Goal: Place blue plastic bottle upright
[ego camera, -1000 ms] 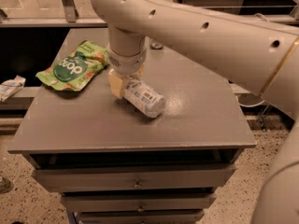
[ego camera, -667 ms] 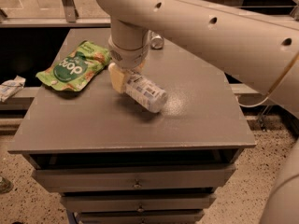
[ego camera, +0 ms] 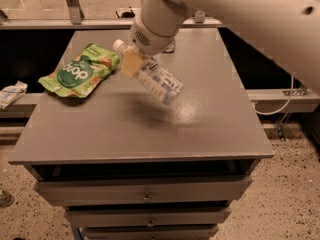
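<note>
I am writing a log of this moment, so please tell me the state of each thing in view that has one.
gripper: over the table, shut on the blue plastic bottle.
blue plastic bottle: held tilted, cap on, seemingly clear of the table top; not upright.
green pouch: lying flat on the table's left side.
drawers: shut.

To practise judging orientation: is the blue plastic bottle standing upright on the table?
No, the gripper, above the table's middle, holds the blue plastic bottle tilted, cap pointing up and left.
</note>
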Robot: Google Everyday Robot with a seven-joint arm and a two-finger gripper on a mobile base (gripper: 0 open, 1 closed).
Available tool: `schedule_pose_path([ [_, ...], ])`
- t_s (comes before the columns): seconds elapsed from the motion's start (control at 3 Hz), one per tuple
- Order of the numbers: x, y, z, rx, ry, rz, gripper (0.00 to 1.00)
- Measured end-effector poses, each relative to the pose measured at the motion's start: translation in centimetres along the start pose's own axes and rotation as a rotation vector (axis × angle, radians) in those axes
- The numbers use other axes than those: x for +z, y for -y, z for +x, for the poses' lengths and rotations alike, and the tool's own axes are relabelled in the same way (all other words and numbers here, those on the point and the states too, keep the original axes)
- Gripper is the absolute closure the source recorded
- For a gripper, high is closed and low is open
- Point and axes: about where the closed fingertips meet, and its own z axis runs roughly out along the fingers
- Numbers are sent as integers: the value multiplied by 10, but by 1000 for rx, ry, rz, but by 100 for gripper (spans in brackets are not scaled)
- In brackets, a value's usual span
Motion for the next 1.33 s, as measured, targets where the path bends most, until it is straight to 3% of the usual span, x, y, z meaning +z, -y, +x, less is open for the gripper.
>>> schedule_pose_path([
  [0.33, -24, 6, -18, -21, 245, -54, 100],
  [0.67, -38, 15, -37, -2, 507, -108, 100],
  [1.0, -55, 32, -37, 61, 739, -158, 100],
  [1.33, -82, 32, -28, 51, 851, -165, 100],
])
